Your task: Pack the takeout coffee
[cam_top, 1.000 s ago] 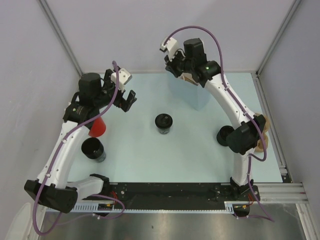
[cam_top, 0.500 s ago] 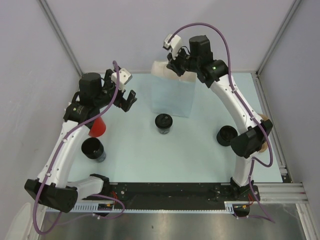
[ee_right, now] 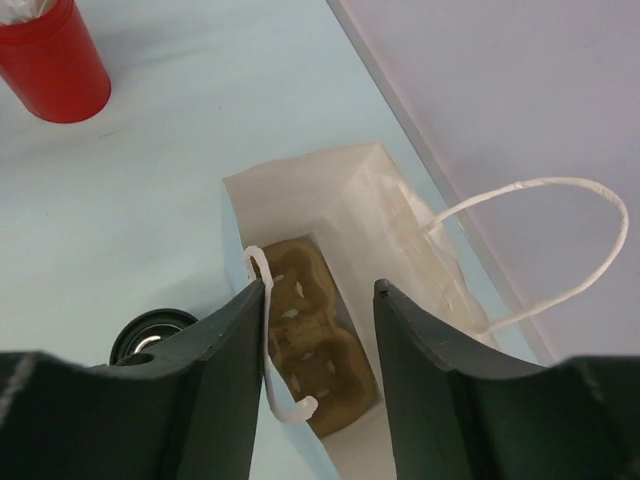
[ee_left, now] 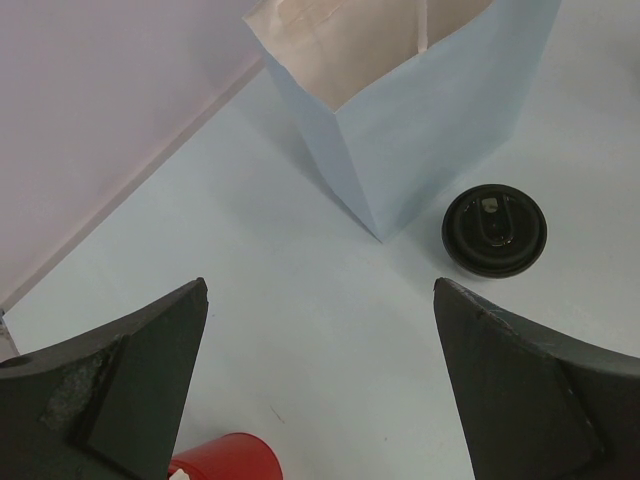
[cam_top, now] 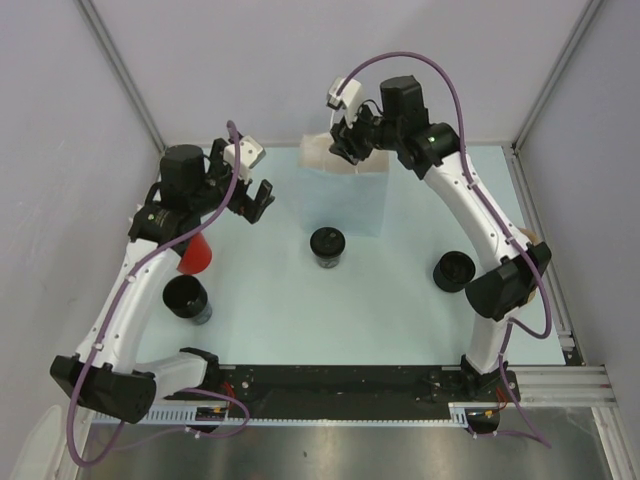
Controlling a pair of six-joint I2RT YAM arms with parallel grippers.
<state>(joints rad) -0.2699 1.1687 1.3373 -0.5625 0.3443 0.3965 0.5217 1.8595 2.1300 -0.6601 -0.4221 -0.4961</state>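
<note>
**A:** What does the overhead view give you?

**B:** The takeout coffee (cam_top: 327, 245) stands upright on the table (cam_top: 270, 310) with its lid on. It is just in front of the pale-blue paper bag (cam_top: 345, 200) and does not touch it. The right gripper (cam_top: 345, 150) hangs over the bag's top edge. The left gripper (cam_top: 255, 200) is off to the left, near the red cup (cam_top: 195, 255).

**A:** Can you see into the bag from there?

**B:** No, only the right wrist camera shows that. A brown pulp carrier (ee_right: 315, 350) lies on the bottom. That view also shows the right jaws parted and clamping nothing, with one white handle (ee_right: 296, 408) lying against the inner side of a finger.

**A:** And the left wrist camera?

**B:** Its jaws are spread wide and empty. Between them I see the bag's corner and the coffee's lid, on the table outside the bag.
</note>
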